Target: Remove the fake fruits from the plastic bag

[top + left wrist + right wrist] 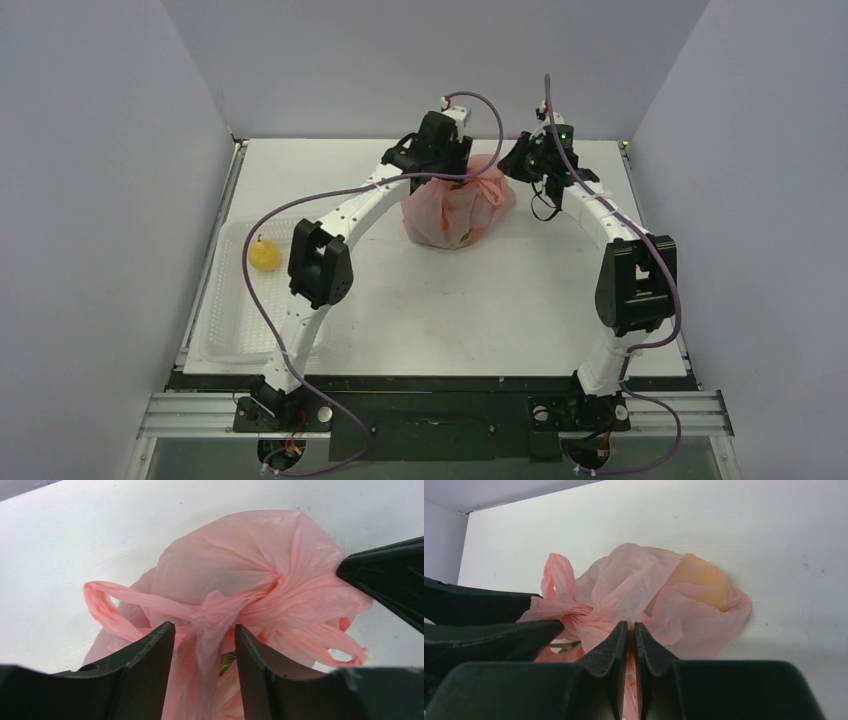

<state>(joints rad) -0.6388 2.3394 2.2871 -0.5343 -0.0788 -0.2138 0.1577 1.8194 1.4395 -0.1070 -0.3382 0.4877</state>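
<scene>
Within plastic bag (450, 215), fake fruits (701, 580) indistinct.

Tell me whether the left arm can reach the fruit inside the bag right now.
Probably not: the bag is twisted shut, pink film covers the fruit, and the left gripper is only closing on the neck.

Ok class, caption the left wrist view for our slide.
Left gripper astride the knot of the bag, right gripper at its edge.
</scene>
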